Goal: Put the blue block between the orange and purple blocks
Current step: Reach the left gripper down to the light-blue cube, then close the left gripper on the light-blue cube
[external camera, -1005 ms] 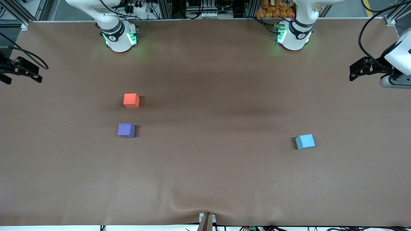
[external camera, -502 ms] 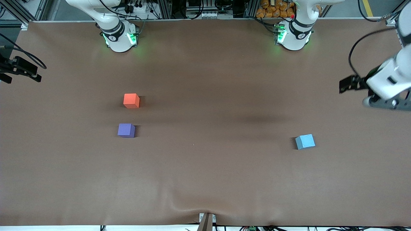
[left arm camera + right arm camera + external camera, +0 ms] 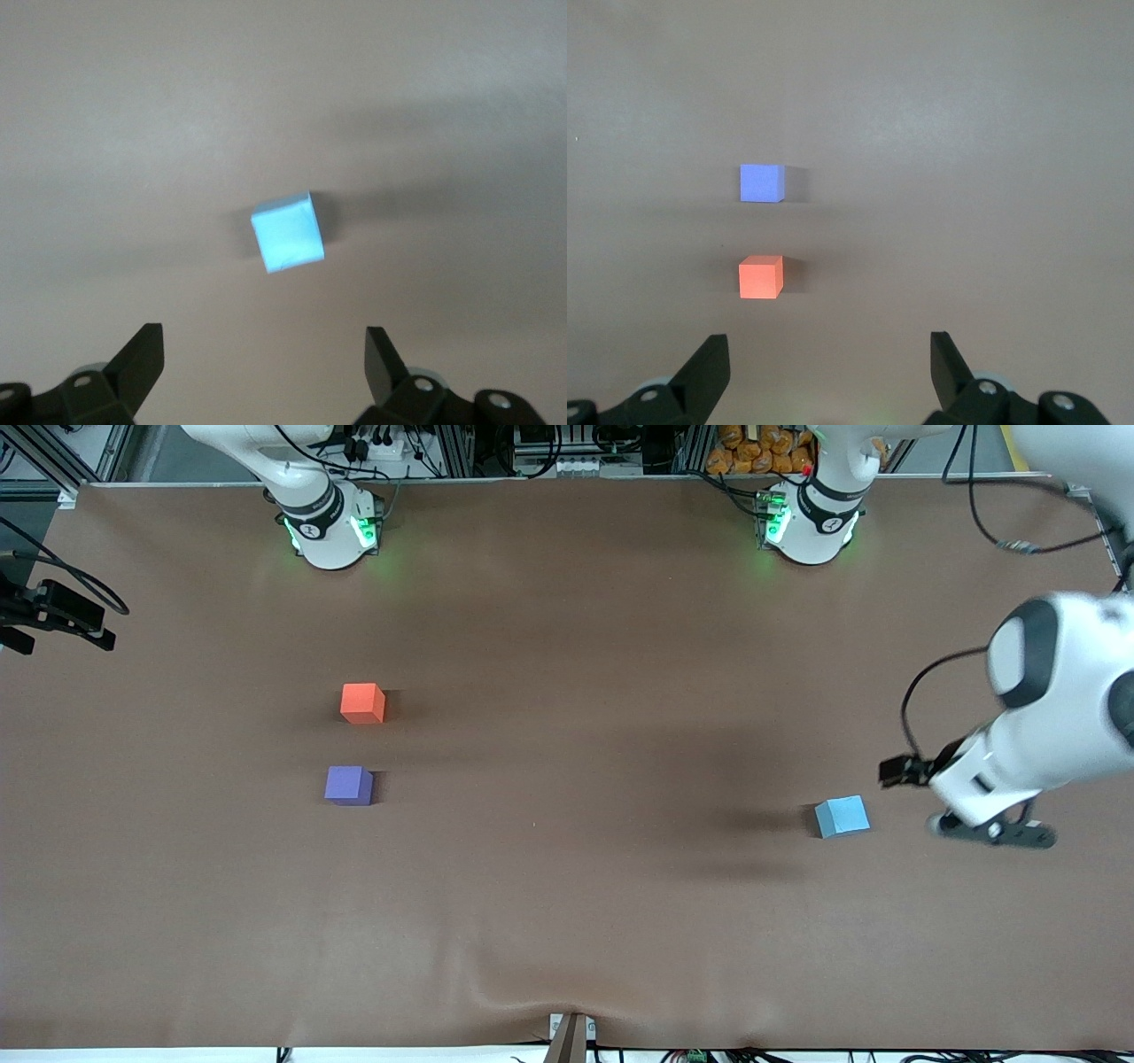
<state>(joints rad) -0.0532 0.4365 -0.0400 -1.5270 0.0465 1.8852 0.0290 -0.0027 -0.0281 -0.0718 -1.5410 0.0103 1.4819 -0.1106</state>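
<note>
Now approaching: left end effector [image 3: 264, 354] spread wide above blue block [image 3: 842, 816], needing descent and closure; right end effector [image 3: 829, 359] waiting, fingers apart.

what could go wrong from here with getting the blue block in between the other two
1. The blue block sits rotated against the open left gripper; closing without aligning may catch its corners and twist or push it.
2. The gap between the orange block and the purple block looks barely wider than one cube, so open fingers could nudge either one.
3. The long carry toward the right arm's end could loosen a weak grip.
</note>
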